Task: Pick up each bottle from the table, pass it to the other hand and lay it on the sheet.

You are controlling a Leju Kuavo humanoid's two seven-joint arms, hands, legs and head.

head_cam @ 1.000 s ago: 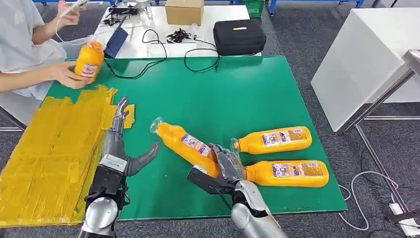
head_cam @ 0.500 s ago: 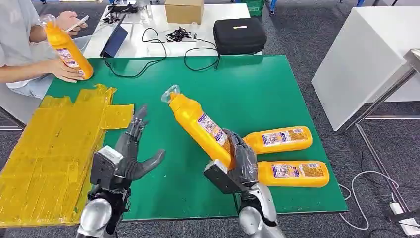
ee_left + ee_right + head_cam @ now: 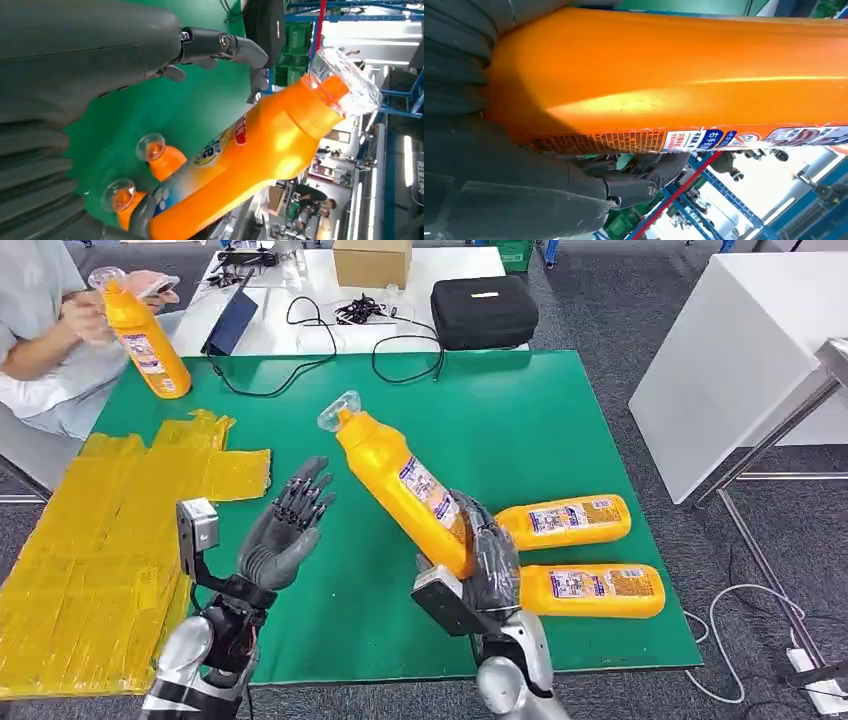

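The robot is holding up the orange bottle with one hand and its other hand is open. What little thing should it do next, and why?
Probably bring the open left hand across to close around the upper body of the tilted orange plastic bottle. The right hand grips that bottle near its base, its clear cap leans toward the left hand, and a gap still separates them. The yellow sheet lies on the left hand's side.

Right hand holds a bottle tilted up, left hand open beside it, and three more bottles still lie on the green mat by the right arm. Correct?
Not quite: the head view shows two bottles lying there, not three. The right hand does hold the tilted bottle, left hand open beside it.
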